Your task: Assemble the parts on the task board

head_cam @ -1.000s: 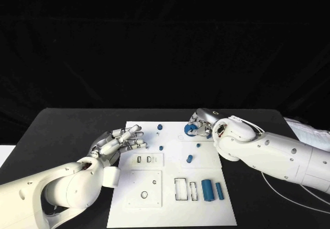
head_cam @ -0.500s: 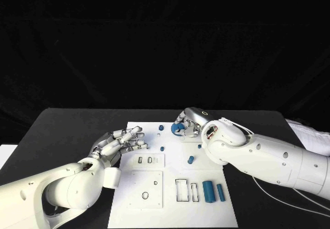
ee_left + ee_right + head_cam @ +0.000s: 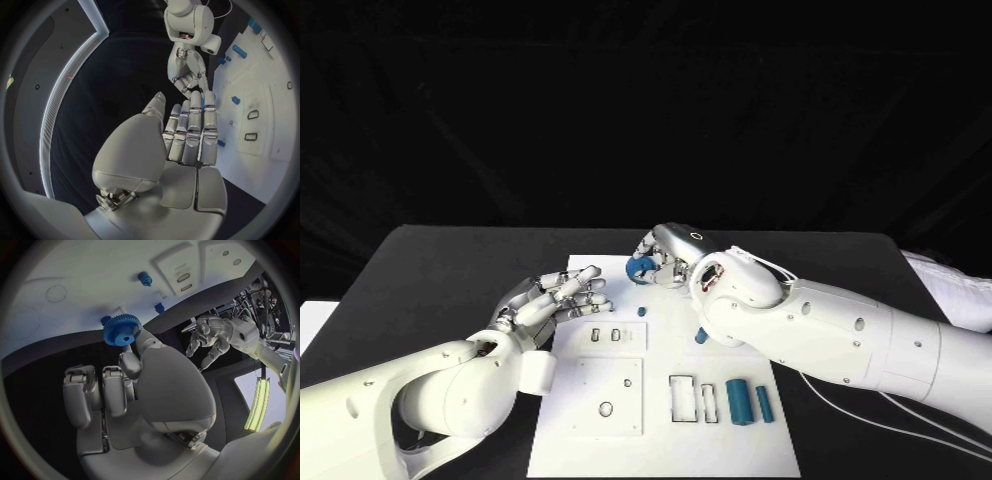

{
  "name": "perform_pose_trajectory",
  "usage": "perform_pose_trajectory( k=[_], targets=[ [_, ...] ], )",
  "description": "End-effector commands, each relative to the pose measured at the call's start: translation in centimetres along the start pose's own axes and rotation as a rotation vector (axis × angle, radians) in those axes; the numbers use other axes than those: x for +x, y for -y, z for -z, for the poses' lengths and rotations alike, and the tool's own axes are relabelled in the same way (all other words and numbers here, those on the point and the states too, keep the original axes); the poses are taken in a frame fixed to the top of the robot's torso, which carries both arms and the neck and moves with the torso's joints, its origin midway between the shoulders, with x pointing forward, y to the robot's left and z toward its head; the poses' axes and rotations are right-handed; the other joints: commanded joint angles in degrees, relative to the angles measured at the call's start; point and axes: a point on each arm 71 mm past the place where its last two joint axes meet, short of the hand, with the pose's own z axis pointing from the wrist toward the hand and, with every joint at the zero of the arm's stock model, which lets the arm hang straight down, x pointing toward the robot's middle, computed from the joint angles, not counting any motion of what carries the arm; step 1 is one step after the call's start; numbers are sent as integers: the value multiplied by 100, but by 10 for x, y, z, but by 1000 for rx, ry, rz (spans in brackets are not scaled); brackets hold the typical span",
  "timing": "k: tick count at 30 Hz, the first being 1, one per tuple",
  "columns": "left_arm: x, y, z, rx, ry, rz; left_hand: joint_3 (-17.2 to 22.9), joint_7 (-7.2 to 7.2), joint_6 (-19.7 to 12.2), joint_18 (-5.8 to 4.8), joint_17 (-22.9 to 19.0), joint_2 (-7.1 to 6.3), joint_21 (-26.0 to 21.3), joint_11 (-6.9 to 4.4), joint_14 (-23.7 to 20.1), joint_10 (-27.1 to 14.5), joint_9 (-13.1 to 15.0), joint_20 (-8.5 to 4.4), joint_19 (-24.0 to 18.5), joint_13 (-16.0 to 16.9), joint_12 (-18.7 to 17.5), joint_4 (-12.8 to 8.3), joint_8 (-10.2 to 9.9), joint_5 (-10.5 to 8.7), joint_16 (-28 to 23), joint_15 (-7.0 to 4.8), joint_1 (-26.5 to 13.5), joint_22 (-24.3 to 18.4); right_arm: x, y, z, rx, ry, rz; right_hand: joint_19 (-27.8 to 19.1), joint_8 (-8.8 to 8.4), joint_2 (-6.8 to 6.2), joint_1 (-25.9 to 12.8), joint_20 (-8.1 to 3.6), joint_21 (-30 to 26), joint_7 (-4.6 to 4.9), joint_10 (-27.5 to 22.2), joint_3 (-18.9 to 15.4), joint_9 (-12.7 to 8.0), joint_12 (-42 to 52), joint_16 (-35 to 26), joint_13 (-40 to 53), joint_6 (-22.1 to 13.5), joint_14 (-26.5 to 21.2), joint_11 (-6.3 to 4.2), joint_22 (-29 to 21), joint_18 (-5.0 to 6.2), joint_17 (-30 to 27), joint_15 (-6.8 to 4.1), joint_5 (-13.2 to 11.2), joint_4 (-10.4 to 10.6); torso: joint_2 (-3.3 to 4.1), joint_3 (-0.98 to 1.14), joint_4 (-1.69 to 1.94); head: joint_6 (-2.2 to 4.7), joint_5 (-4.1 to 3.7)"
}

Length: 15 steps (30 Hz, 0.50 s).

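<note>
My right hand [image 3: 672, 256] hovers over the far end of the white task board [image 3: 668, 450] and pinches a blue gear [image 3: 643, 266] at its fingertips. The right wrist view shows the gear [image 3: 120, 329] held on edge above the board [image 3: 94, 270], with a blue peg [image 3: 145, 278] standing beyond it. My left hand [image 3: 557, 300] is at the board's left edge, fingers spread and holding nothing; its fingers [image 3: 187, 132] stretch toward the right hand [image 3: 187, 75]. Two small blue parts [image 3: 642, 311] [image 3: 701, 336] lie mid-board.
Two long blue blocks [image 3: 736, 400] [image 3: 763, 402] lie side by side at the board's near right, next to an outlined rectangular slot [image 3: 679, 397]. Small slots [image 3: 604, 335] and an oval hole [image 3: 604, 408] mark the left half. Black table [image 3: 430, 280] surrounds the board.
My right hand has carried the blue gear leftward along the board's far end, now over the spot where the blue peg showed. The left hand has hardly moved.
</note>
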Motion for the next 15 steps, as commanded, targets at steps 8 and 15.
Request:
perform_pose_trajectory(
  k=[8, 15],
  targets=[
    [4, 0, -1, 4, -22, 2, 1, -2, -11, 70, 9, 5, -18, 6, -16, -40, 7, -9, 35, 6, -28, -50, -21, -21, -18, 15, 52, -9, 20, -7, -4, -27, -59, 28, 515, 6, 37, -61, -20, 22, 3, 10, 46, 31, -55, 16, -23, 7, 379, -11, 1363, -46, 366, -31, 0, 0, 2, 12, -5, -15, 41],
    [4, 0, -1, 3, -24, 3, 6, -1, -10, 70, 14, 10, -19, 5, -15, -40, 7, -10, 37, 6, -28, -59, -22, -20, -20, 14, 61, -10, 25, -5, -5, -17, -72, 35, 518, 4, 33, -68, -20, 24, 4, 13, 51, 30, -48, 19, -15, 4, 381, -10, 1369, -47, 374, -30, -4, -2, 2, 16, -6, -6, 63]
  ],
)
